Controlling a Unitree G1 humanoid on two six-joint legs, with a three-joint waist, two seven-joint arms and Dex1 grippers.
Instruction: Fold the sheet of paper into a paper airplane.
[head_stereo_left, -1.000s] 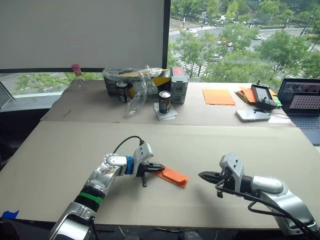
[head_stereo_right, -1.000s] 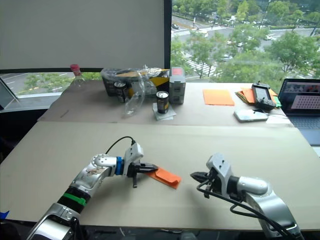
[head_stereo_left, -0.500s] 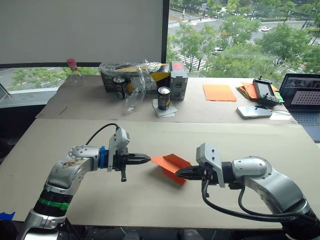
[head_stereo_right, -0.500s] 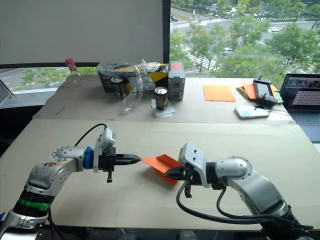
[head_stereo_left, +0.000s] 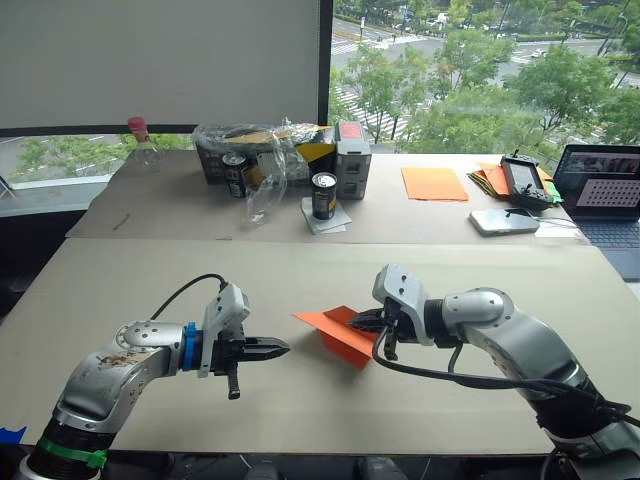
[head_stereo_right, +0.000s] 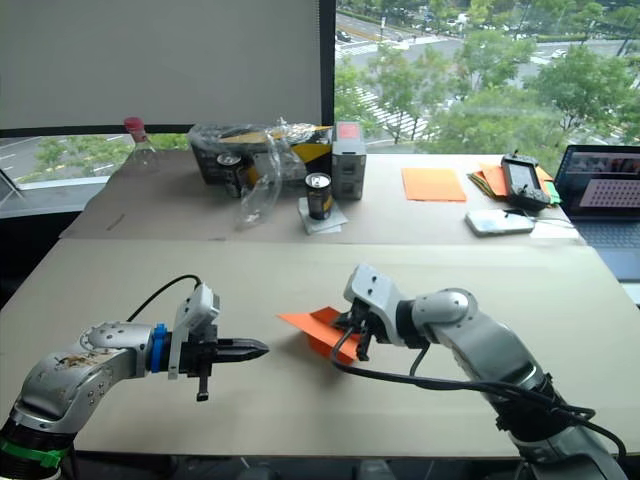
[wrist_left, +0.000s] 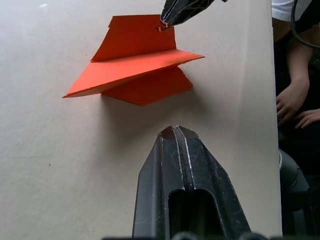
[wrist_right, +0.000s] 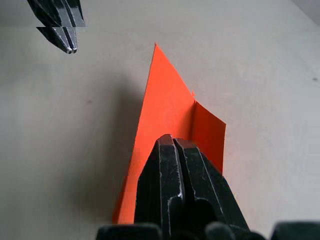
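The paper airplane (head_stereo_left: 336, 331) is a bright orange folded wedge on the beige table, its nose pointing to my left. In the left wrist view the paper airplane (wrist_left: 135, 70) has one wing raised above a lower flap. My right gripper (head_stereo_left: 360, 322) is shut, its tips against the plane's upper wing. My left gripper (head_stereo_left: 281, 348) is shut with nothing in it, a short way left of the plane's nose and apart from it. The fold under the right fingers (wrist_right: 175, 165) is hidden.
On the far table stand drink cans (head_stereo_left: 324, 194), a box and plastic bag (head_stereo_left: 270, 160), a bottle (head_stereo_left: 137, 140), a smooth orange sheet (head_stereo_left: 434, 184), a sheet stack (head_stereo_left: 490, 182), a controller (head_stereo_left: 522, 181), a phone (head_stereo_left: 503, 221) and a laptop (head_stereo_left: 603, 185). A person's hand (wrist_left: 292, 100) is beside the table.
A second ago my left gripper pressed on the orange paper. The right gripper has moved, already shut, against its upper wing, and the left gripper has drawn back left, empty.
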